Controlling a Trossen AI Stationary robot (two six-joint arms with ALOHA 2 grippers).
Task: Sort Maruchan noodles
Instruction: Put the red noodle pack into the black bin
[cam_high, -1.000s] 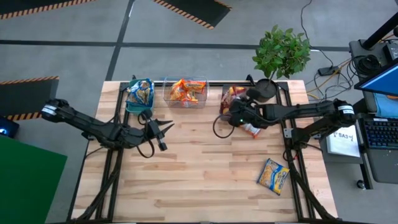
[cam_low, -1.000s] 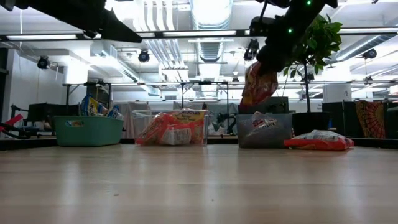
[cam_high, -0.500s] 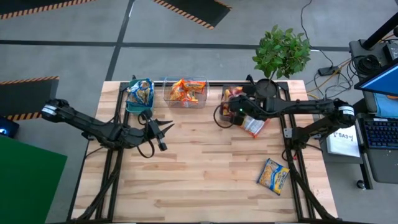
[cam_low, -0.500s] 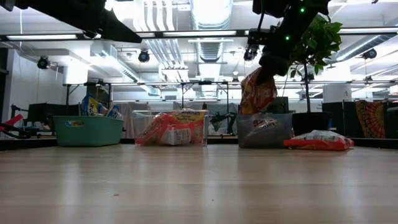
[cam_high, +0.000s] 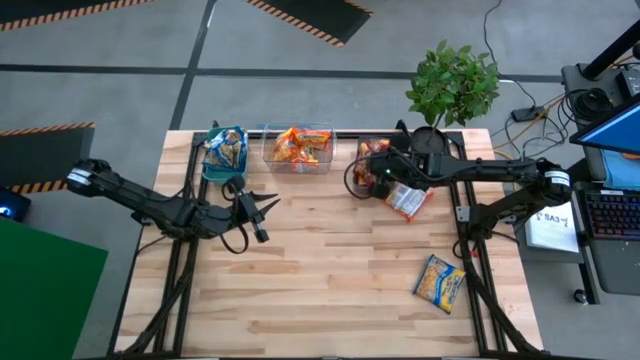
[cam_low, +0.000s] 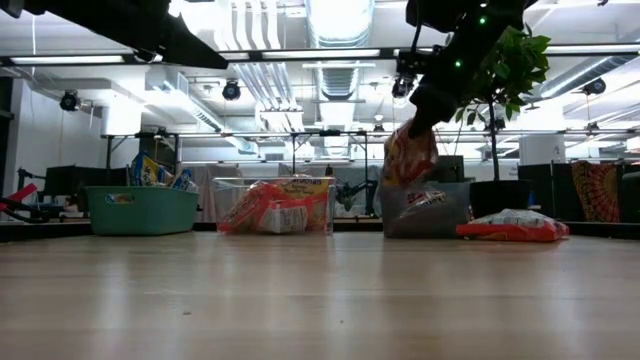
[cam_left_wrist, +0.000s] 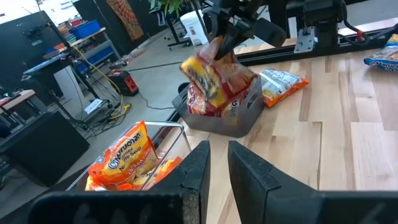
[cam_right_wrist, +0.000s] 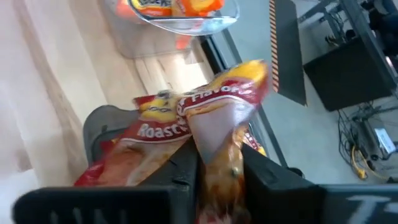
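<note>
My right gripper is shut on a red noodle packet and hangs over the grey bin at the table's far edge. The bin holds other red packets. My left gripper is nearly shut and touches nothing; it hovers left of centre, near the teal bin of blue-and-yellow packets. Orange packets fill the clear bin. A red-and-white packet lies flat on the table right of the grey bin. A blue-and-yellow packet lies flat near the right near corner. My right gripper pinches the red packet's upper end between its two fingers, coming from above and pointing down. The packet hangs crumpled below the fingers, and its lower end reaches the grey bin's rim.
The three bins stand in a row along the far edge. A potted plant stands at the far right corner behind the grey bin. Bare wood stretches across the middle and near side of the table.
My right gripper has carried the red packet slightly downward, staying over the grey bin. The packet hangs lower now, with its bottom at the bin's rim. My left arm has kept still.
</note>
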